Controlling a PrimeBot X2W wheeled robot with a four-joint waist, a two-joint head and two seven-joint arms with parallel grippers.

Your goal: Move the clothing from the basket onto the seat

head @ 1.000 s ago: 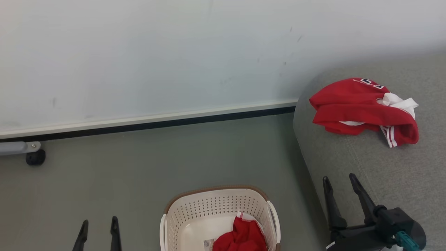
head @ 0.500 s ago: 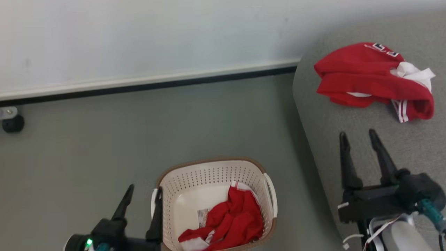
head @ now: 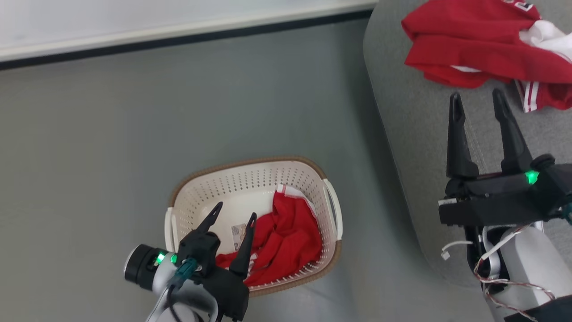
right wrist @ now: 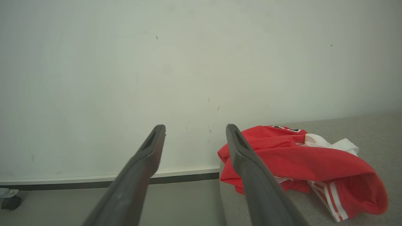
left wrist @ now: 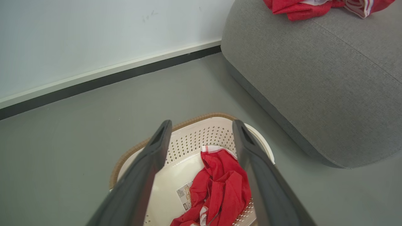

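The clothing (head: 286, 237) is split between two places, so the job looks about half done. Left of the basket (head: 250, 162) there is only grey floor (head: 89, 134). At the basket's near-left rim hangs the left gripper (head: 236, 210), its fingers spread fairly wide with nothing between them and its tips pointing down into the basket. In the left wrist view those fingers frame a crumpled red garment (left wrist: 224, 185) with white trim. It lies in the right half of the basket, with a small paper label (head: 238, 232) just beside it on the basket's bare bottom.

To the right of the basket, past a strip of floor, stands the seat (head: 402, 134). The right gripper (head: 476, 94) is over the seat, on the side nearer the basket, fingers also apart and empty. Its tips stop just short of a second red garment (head: 473, 44), which rests on the seat cushion and counts as delivered.

What is left, by my reading, is for the left gripper to close on the garment in the basket and carry it over to the seat.
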